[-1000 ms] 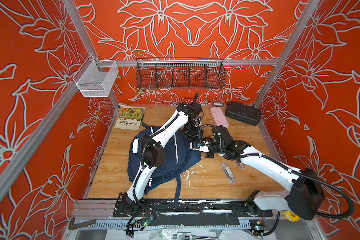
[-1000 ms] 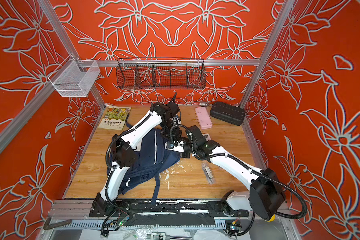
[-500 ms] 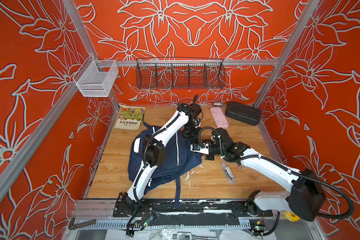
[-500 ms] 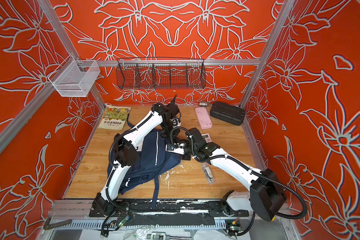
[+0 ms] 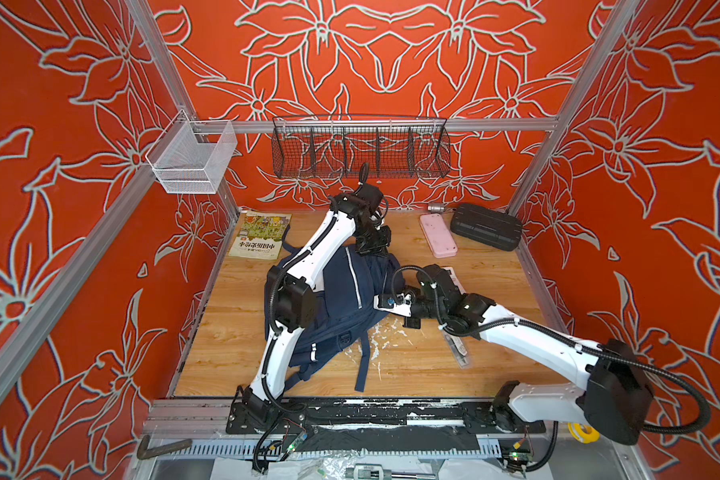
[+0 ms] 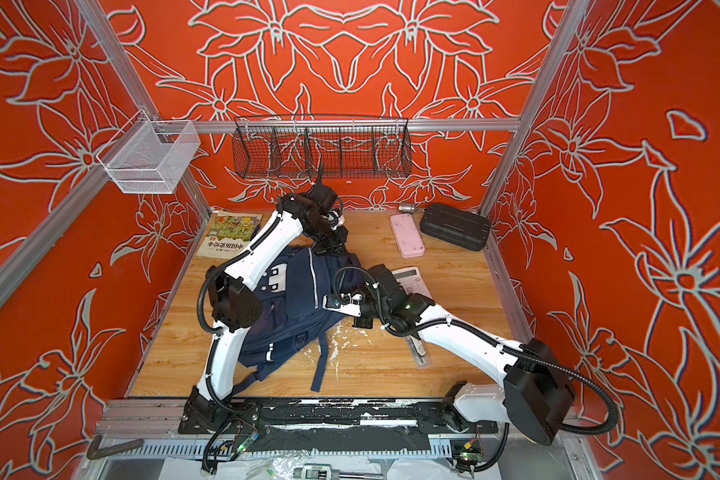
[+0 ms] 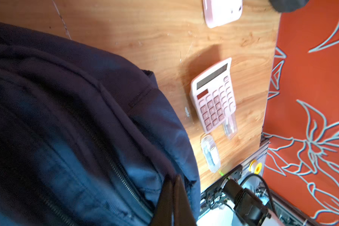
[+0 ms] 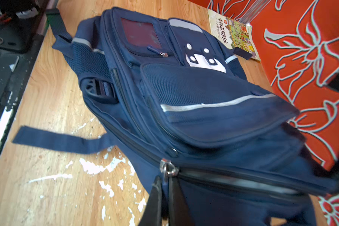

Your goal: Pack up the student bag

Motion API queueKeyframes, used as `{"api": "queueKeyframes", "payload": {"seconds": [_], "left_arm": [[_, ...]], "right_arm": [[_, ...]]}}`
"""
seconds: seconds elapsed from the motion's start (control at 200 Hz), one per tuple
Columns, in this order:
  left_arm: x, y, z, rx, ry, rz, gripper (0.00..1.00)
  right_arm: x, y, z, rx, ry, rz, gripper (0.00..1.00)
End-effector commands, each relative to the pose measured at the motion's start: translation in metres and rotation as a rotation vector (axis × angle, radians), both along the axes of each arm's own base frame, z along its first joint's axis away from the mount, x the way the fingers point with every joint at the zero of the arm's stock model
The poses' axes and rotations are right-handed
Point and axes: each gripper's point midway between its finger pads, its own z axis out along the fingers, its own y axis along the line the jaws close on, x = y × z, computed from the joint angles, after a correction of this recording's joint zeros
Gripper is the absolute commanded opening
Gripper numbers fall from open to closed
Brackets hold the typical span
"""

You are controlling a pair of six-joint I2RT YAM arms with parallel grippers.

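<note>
Nearest us, a clear packet lies on the surface under the right arm. The student bag, navy with silver stripes and white patches, lies mid-surface, partly hidden by the left arm. The right gripper pinches its zip pull; the left gripper, jaws pressed together, seems to nip its top fabric. Beyond, a book reads 中国历史绘本.

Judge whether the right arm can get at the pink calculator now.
Probably not yet: right gripper is shut on the student bag's zipper pull. Pink calculator lies bare on the table nearby.
</note>
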Motion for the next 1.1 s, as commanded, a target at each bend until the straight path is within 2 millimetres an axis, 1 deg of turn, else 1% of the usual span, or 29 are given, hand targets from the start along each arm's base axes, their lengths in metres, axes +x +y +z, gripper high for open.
{"api": "queueKeyframes", "payload": {"seconds": [0.0,0.07,0.14,0.26,0.365,0.44,0.515,0.596,0.606,0.631,0.651,0.691,0.731,0.811,0.886,0.941,1.016,1.096], "left_arm": [[0.032,-0.007,0.054,-0.122,-0.183,0.083,0.00],[0.039,-0.005,0.066,-0.140,-0.217,0.115,0.00],[0.047,-0.001,0.077,-0.157,-0.250,0.146,0.00],[0.054,0.002,0.086,-0.170,-0.277,0.171,0.00],[0.057,0.004,0.095,-0.179,-0.302,0.188,0.00],[0.055,0.003,0.103,-0.190,-0.322,0.179,0.00],[0.051,0.007,0.097,-0.160,-0.313,0.167,0.00],[0.042,0.008,0.078,-0.123,-0.268,0.122,0.00],[0.040,0.008,0.076,-0.119,-0.259,0.117,0.03],[0.036,0.008,0.071,-0.110,-0.240,0.104,0.17],[0.033,0.009,0.067,-0.102,-0.226,0.093,0.26],[0.026,0.011,0.063,-0.081,-0.212,0.076,0.39],[0.021,0.015,0.061,-0.057,-0.209,0.065,0.49],[0.013,0.024,0.067,-0.013,-0.230,0.057,0.63],[0.007,0.035,0.072,0.044,-0.266,0.056,0.67],[0.002,0.046,0.070,0.102,-0.270,0.061,0.69],[-0.006,0.060,0.058,0.190,-0.246,0.045,0.70],[-0.016,0.065,0.035,0.286,-0.193,-0.006,0.70]], "right_arm": [[-0.013,0.023,-0.001,0.067,0.062,0.013,0.00],[-0.013,0.029,-0.008,0.069,0.084,-0.010,0.00],[-0.018,0.039,-0.013,0.088,0.111,-0.009,0.00],[-0.025,0.055,-0.021,0.113,0.121,0.002,0.00],[-0.025,0.065,-0.021,0.122,0.112,-0.003,0.00],[-0.022,0.066,-0.017,0.144,0.108,-0.023,0.00],[-0.024,0.064,-0.015,0.150,0.094,-0.012,0.00],[-0.029,0.061,-0.013,0.145,0.079,0.010,0.00],[-0.029,0.060,-0.012,0.144,0.076,0.012,0.00],[-0.029,0.059,-0.010,0.141,0.070,0.013,0.00],[-0.029,0.058,-0.009,0.139,0.065,0.013,0.00],[-0.031,0.056,-0.005,0.139,0.049,0.021,0.00],[-0.031,0.055,-0.001,0.145,0.031,0.022,0.00],[-0.030,0.052,0.008,0.154,-0.006,0.022,0.00],[-0.030,0.048,0.017,0.166,-0.036,0.023,0.00],[-0.031,0.047,0.023,0.183,-0.052,0.025,0.00],[-0.034,0.045,0.028,0.194,-0.060,0.039,0.00],[-0.037,0.044,0.025,0.188,-0.053,0.050,0.00]]}}
